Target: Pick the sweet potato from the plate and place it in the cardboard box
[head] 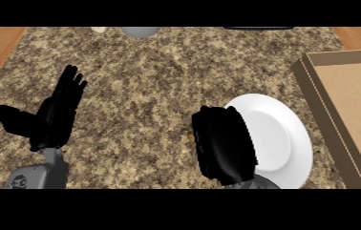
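**Figure: My right hand lies over the white plate's left rim, and my left hand rests at the left of the frame.**

My right hand (224,145) enters from the lower edge and sits back-upward at lower centre, covering the left part of the white plate (278,133). Whether it is clasped or released I cannot tell. A thin orange sliver of the sweet potato (192,139) shows at this hand's left edge, at the plate's left rim, and the rest is hidden beneath the hand. The cardboard box (343,88) stands along the right edge of the frame, just beside the plate, and what shows of its interior is bare. My left hand (60,112) rests at the left on the speckled granite counter (162,81), with its fingers straight, released and pointing toward the top of the frame. A grey rounded object (140,31) is cut off at the upper edge.
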Robot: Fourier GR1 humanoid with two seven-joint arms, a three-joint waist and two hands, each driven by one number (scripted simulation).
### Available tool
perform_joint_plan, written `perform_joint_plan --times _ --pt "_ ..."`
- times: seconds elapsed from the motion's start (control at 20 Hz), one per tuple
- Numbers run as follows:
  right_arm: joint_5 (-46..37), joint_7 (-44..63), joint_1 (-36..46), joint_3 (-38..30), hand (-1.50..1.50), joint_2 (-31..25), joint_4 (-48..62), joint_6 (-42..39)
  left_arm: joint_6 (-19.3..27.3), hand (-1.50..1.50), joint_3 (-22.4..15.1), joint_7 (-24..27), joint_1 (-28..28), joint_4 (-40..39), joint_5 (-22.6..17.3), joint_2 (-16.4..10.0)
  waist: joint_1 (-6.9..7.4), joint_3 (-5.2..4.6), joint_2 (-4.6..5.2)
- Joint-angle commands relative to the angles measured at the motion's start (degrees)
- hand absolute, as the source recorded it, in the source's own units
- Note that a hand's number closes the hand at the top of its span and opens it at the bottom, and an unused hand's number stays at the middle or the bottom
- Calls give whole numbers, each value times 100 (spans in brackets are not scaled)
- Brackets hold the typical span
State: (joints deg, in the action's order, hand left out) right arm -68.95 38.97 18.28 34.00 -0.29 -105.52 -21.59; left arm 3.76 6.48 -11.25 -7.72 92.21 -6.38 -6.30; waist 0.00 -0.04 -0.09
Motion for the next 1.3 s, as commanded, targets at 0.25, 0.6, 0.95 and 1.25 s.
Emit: perform_joint_plan --times 0.25,0.6,0.95,1.25 --pt "-31 1687 924 -655 150 28 -1355 248 157 0 -190 -133 285 412 161 131 -2 2 -31" --pt "-120 1490 1123 -2016 150 -330 -1664 191 167 0 -79 -140 -19 153 126 82 -39 4 4" --pt "674 1088 1388 -3597 150 -894 -1411 -395 28 0 22 30 37 108 58 -5 -20 3 10" --pt "744 -112 695 -4456 150 -1784 -642 449 219 0 -365 -203 153 474 240 283 1 9 19"
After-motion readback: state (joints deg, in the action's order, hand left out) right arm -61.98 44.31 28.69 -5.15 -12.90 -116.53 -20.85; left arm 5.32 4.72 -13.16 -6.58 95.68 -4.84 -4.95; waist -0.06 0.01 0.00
